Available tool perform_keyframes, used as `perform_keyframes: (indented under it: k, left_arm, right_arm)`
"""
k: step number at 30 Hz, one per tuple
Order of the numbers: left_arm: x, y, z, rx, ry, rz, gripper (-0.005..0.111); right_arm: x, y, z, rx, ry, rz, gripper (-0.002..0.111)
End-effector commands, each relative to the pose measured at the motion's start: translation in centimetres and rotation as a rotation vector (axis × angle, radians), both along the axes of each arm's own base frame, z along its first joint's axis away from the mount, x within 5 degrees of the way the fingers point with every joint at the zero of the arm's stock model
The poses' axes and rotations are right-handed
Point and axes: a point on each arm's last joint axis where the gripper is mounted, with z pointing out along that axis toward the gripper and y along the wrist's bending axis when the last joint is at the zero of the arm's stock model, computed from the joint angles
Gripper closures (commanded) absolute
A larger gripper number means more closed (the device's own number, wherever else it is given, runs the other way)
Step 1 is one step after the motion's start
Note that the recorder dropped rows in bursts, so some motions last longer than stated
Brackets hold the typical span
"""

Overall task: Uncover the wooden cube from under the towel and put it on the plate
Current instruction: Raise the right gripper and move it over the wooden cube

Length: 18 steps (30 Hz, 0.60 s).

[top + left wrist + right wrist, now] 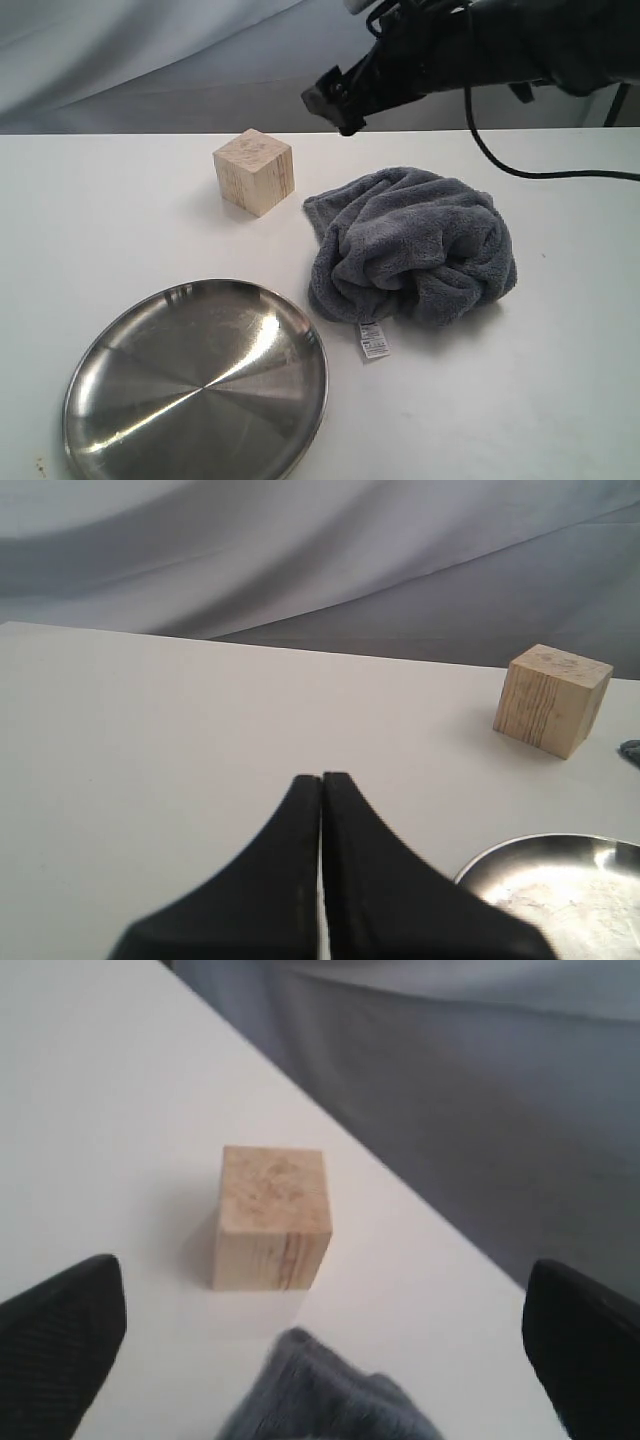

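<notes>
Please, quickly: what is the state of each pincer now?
Left pincer: closed, holding nothing.
Right pincer: open, holding nothing.

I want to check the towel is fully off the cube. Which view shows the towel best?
The exterior view: the whole towel lies crumpled beside the wooden cube, apart from it, its white tag showing. The right wrist view catches only a blurred grey edge; the left wrist view, just a dark sliver at the frame's border.
</notes>
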Motion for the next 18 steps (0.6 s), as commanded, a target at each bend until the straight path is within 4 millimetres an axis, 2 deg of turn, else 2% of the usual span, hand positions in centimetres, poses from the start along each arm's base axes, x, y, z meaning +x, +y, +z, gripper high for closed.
perform_keyframes:
  k: [1,4,6,9,13,15,16,18]
  left_arm:
    - [0.0,0.0,-0.1,-0.013,-0.008,0.001,0.104]
    - [0.0,0.0,-0.1,-0.013,-0.008,0.001,0.104]
    - [0.0,0.0,-0.1,-0.013,-0.008,0.001,0.104]
    - [0.0,0.0,-0.1,-0.013,-0.008,0.001,0.104]
    - [0.0,0.0,-0.1,-0.013,-0.008,0.001,0.104]
    - [0.0,0.0,-0.1,-0.013,-0.008,0.001,0.104]
    - [0.0,0.0,-0.1,-0.013,-0.008,0.001,0.104]
    - [0.0,0.0,-0.1,-0.013,-0.008,0.001,0.104]
  right_arm:
    - [0.6,2.1,-0.6,-0.006,-0.151,-0.103,0.004]
    - [1.0,3.2,-1.4,-0.013,-0.23,-0.172,0.008]
    - [1.3,3.6,-2.4,-0.017,-0.242,-0.201,0.018]
    - [1.5,4.2,-3.9,-0.027,-0.206,-0.195,0.04]
    - [1.7,4.6,-5.5,-0.079,-0.186,-0.153,0.078]
    - [1.8,4.7,-5.8,-0.072,-0.171,-0.155,0.093]
    - [1.7,4.9,-5.7,-0.066,-0.153,-0.132,0.104]
    - [1.7,5.6,-5.5,-0.058,-0.106,-0.073,0.108]
